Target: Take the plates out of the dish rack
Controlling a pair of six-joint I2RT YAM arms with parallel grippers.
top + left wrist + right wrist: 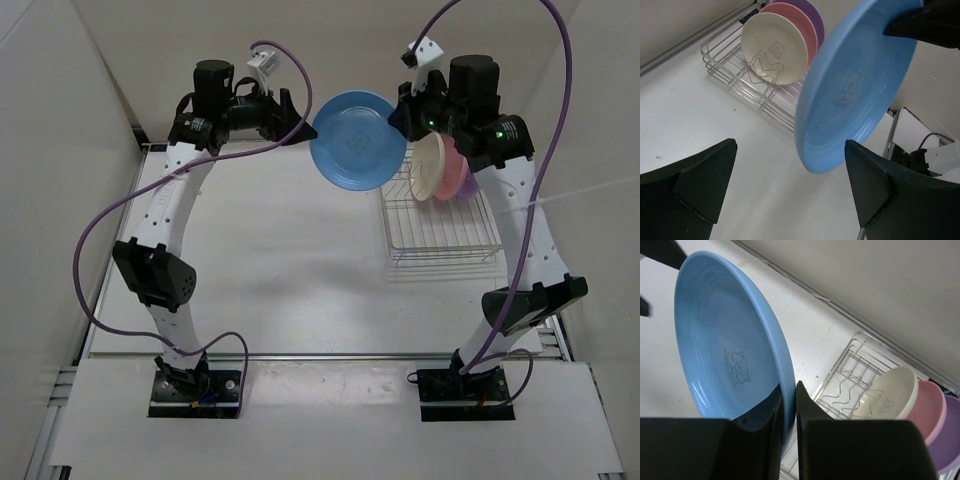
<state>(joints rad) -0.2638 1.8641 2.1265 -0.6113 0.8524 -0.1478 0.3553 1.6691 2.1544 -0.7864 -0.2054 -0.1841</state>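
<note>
— Status, left gripper?
— Spread wide, empty, just beside the light blue plate.
— That plate?
— Aloft over the tabletop (rim pinched in the right gripper). Rightward, cream plate, pink plate, purple plate upright in dish rack.

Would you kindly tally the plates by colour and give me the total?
Light blue plate: 1, in the right gripper
Cream-white plate: 1, in the dish rack
Pink plate: 1, in the rack
Purple plate: 1, in the rack
Total: 4
</note>
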